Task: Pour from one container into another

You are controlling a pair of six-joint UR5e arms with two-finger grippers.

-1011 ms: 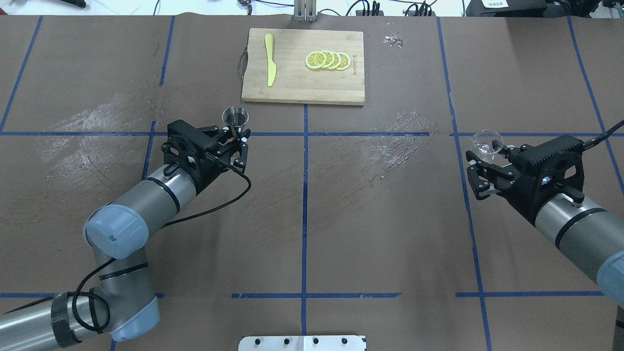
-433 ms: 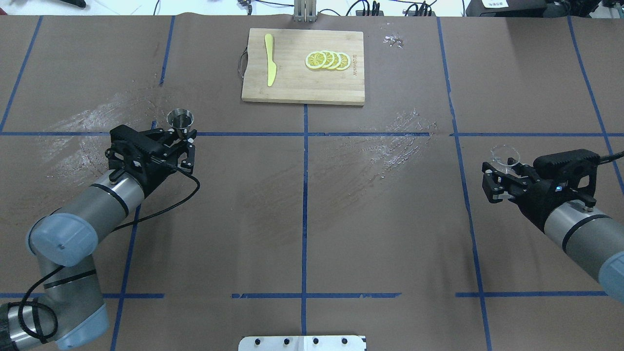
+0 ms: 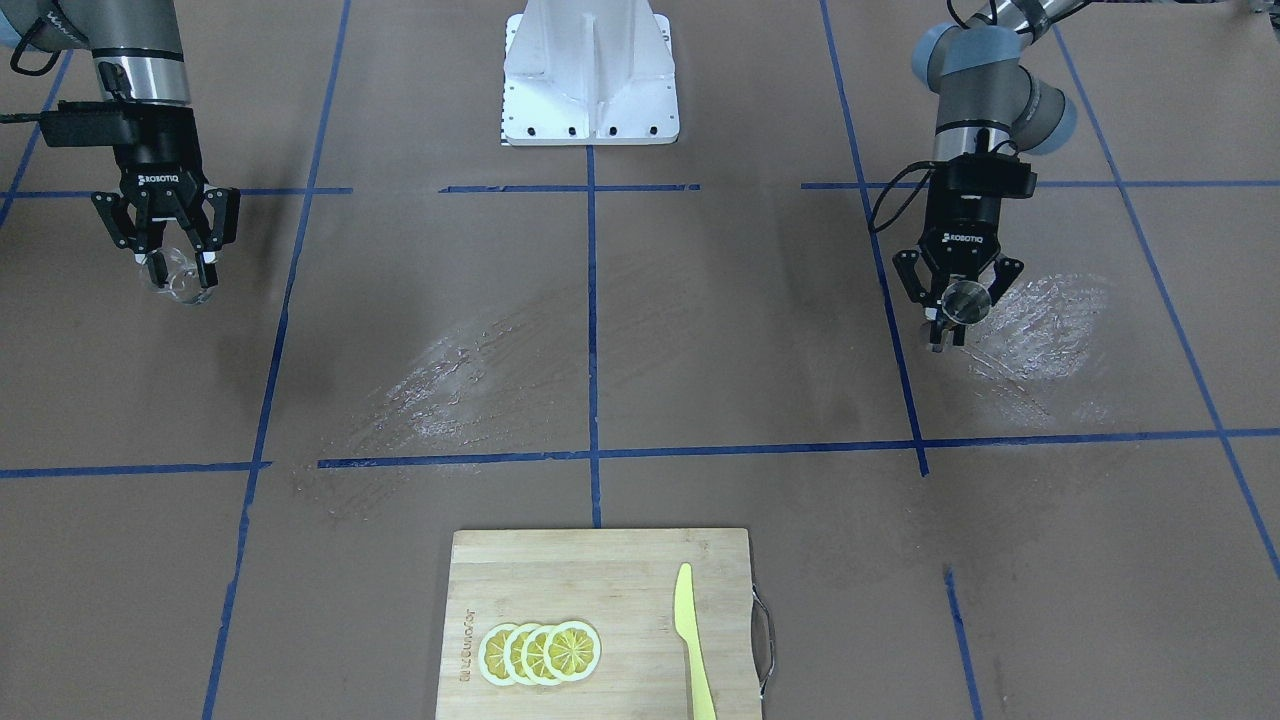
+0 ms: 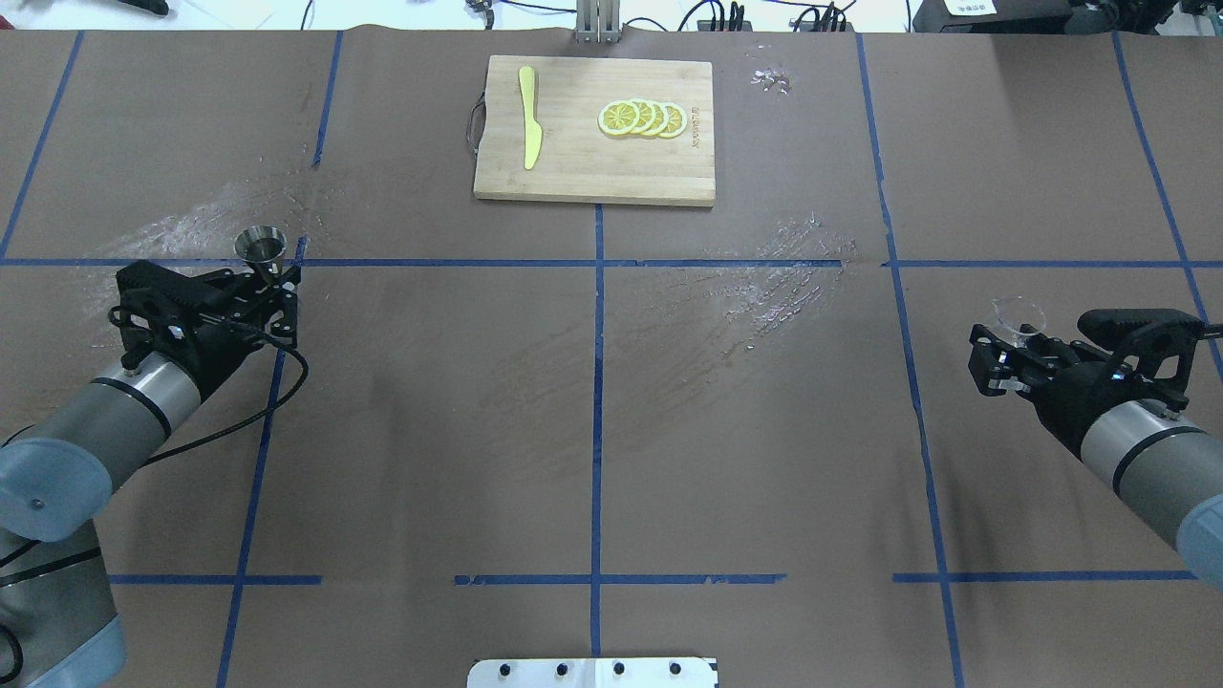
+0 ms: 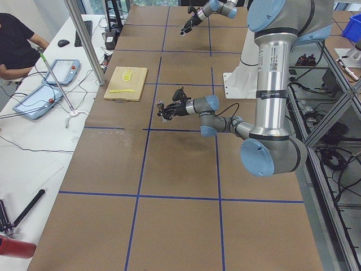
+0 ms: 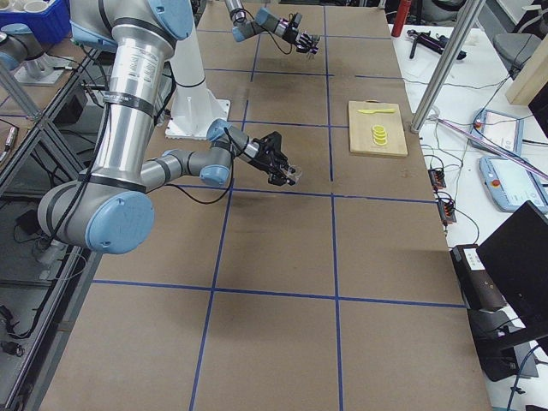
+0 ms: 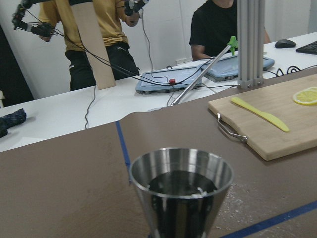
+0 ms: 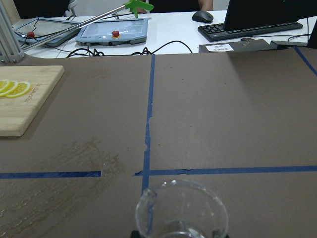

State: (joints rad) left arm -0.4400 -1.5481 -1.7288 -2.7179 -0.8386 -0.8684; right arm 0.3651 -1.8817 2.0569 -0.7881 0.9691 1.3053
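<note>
Left pincer: my left pincer is clamped on the narrow lower part of the cup, one finger on each side. It is out over the left end of the table.
Cup: a cone-shaped steel cup, upright, its mouth up and wider than its foot. It sits right at the far cross line of tape. In my left wrist view the cup fills the lower middle. Its inside is dark, and I cannot tell whether that is liquid.
Right pincer: my right pincer is closed on the glass, gripping it low down, far out on the right side of the table.
Glass: a small clear glass with its mouth up. In my right wrist view the glass is at the bottom edge, and I cannot make out what it holds.
Cup and glass: well apart, with nearly the whole table between them.
Table: a brown-covered table marked into squares with blue tape.
Smears: whitish smears lie right of centre, and more lie just beyond the cup.
Board: a wooden board at the middle of the far edge, with a metal handle on its left end.
On the board: a yellow knife lies toward the handle end. Four overlapping lemon slices lie toward the other end, apart from the knife.
Beyond the table: two people, seen from my left wrist.
</note>
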